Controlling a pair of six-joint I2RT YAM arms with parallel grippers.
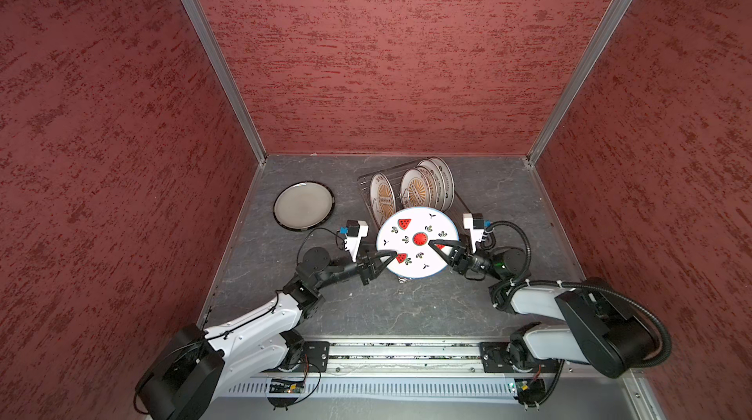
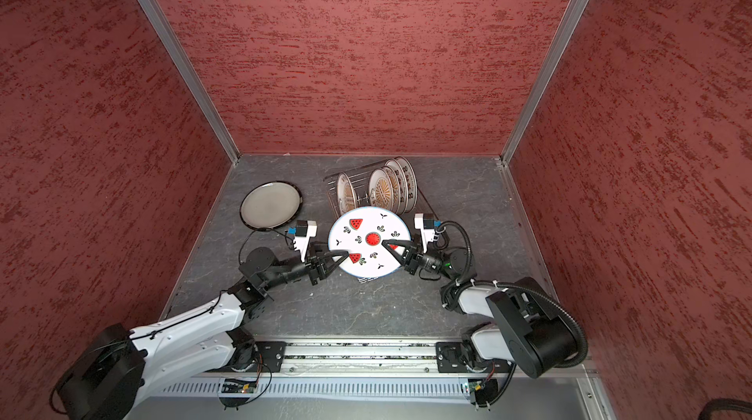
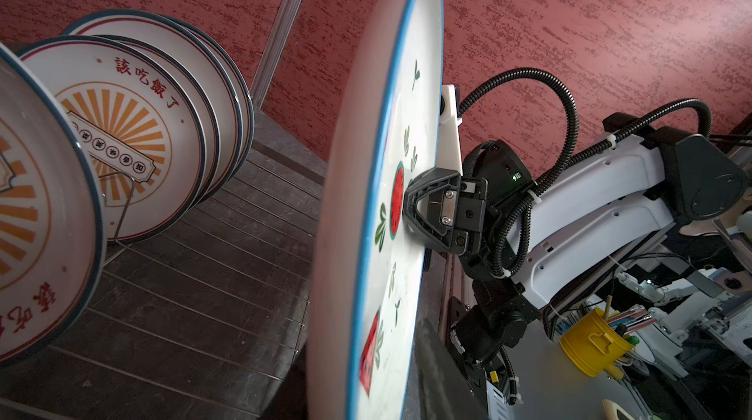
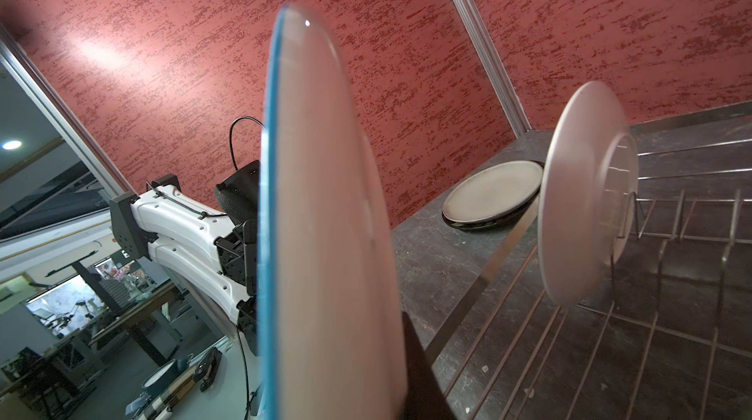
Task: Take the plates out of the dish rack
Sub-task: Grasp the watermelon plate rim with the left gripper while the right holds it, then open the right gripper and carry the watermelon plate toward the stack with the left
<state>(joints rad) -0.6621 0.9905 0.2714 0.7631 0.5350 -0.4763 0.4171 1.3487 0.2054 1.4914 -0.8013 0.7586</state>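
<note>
– Red walls [image 1: 386,51], grey table [image 1: 407,308]: how far along are you?

– Early, I'd say. From the left: the dark plate [image 1: 303,205] lies flat on the table, well apart from the rack [image 2: 356,180], so that one is done. My left gripper [image 1: 390,257] has its jaws either side of the melon plate [image 1: 407,234] at its left rim; whether they pinch it I can't tell. My right gripper [image 1: 434,243] is clamped on the right rim, one finger across the face near the middle slice. So the melon plate hangs between the arms at the rack's near end, clear of the prongs [image 4: 675,226] as far as I can judge.

– And what's left?

– Four or five plates [image 1: 416,191] standing in the rack, crowded toward its far end. Well under half done, by my reckoning.

– What do the wrist cameras add?

– Left wrist reads the prints on those plates, orange sunburst and red characters, and shows the right finger pressed on the melon plate's face; my own left fingers it shows only in part, blurred at the bottom edge. Right wrist gives the plain underside, the bare prongs and the dark plate beyond, with the left jaws hidden behind the plate. Only the top views show both grippers clearly at once.
</note>
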